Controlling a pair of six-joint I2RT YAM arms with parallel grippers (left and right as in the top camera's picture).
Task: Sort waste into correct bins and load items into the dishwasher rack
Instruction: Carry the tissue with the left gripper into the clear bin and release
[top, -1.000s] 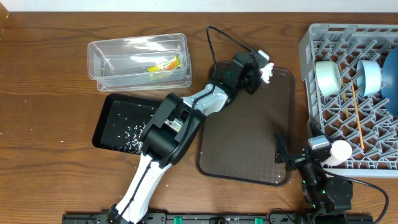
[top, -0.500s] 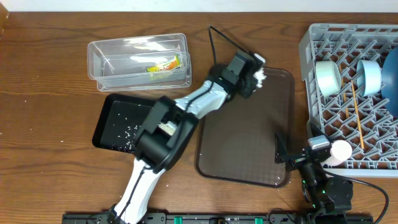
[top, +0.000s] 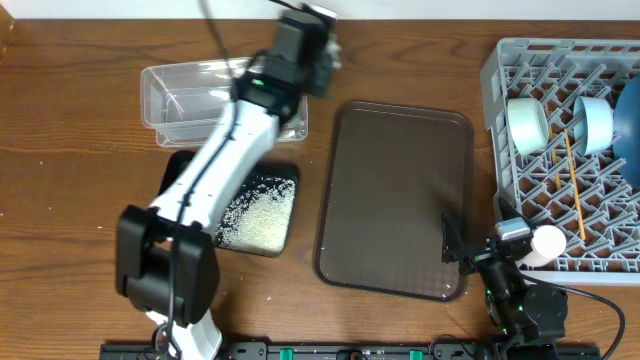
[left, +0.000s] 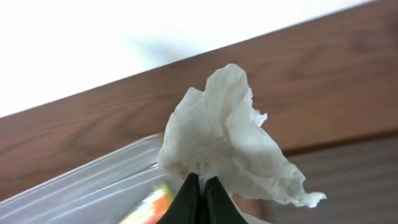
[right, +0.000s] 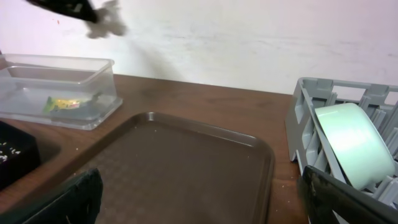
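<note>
My left gripper (left: 200, 186) is shut on the crumpled white tissue (left: 230, 137), which fans out above the black fingertips. In the overhead view the left gripper (top: 316, 42) hangs blurred over the right end of the clear tub (top: 190, 100). The yellow-green wrapper (right: 65, 102) lies inside that tub. Rice grains (top: 262, 215) are heaped in the black tray (top: 180, 180). The grey rack (top: 520, 60) holds a pale green bowl (top: 527, 122), a light blue bowl (top: 593, 122), chopsticks (top: 575, 185), a blue plate (top: 632, 130) and a pink-white cup (top: 547, 243). My right gripper (top: 478, 255) stands open at the front right.
The brown serving tray (top: 395, 195) lies bare between the black tray and the rack. A few loose grains dot the wooden table (top: 60, 200) at the left. The right gripper (right: 205, 205) looks along the brown tray toward the tub.
The left arm has swung left and toward the back, from the middle of the brown tray's far edge to above the clear tub's right end, carrying the tissue. The right arm has not moved.
</note>
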